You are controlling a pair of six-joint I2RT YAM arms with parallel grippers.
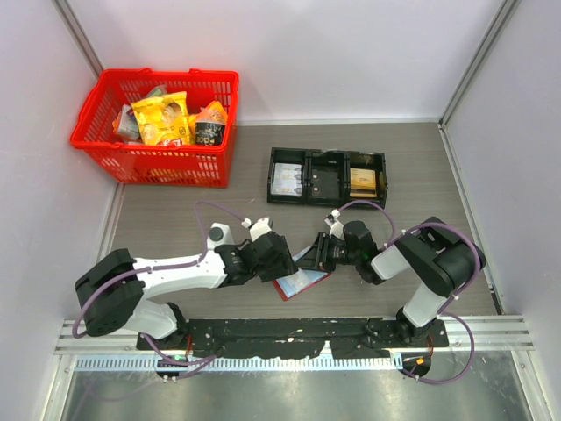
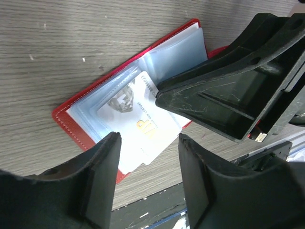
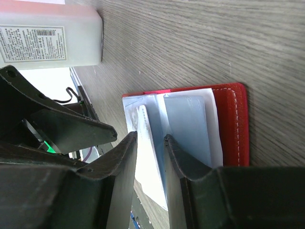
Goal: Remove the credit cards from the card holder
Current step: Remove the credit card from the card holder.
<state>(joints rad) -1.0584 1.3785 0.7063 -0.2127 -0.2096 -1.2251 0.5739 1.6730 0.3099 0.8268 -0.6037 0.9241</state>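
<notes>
Red and spread flat, the card holder [image 2: 90,102] lies on the worktop [image 2: 57,47] between our arms. One credit card [image 2: 143,129] pokes halfway out of its sleeve. Our left gripper [image 2: 148,137] hangs released above it. The right gripper [image 3: 150,137] sits narrowed over the pages, and we cannot tell whether it pinches one.

A robotics lab test cell: plain white panel walls [image 1: 307,53] in aluminium framing [image 1: 473,61] box in a wood-grain counter [image 1: 175,228]. Two cabled robot arms, with left pincer [image 1: 285,263] and right pincer [image 1: 314,256], are bolted to a black base plate [image 1: 289,331]. Props include a red shopping basket [image 1: 158,162] of snack packets [image 1: 162,118] and a black three-compartment tray [image 1: 326,175].
</notes>
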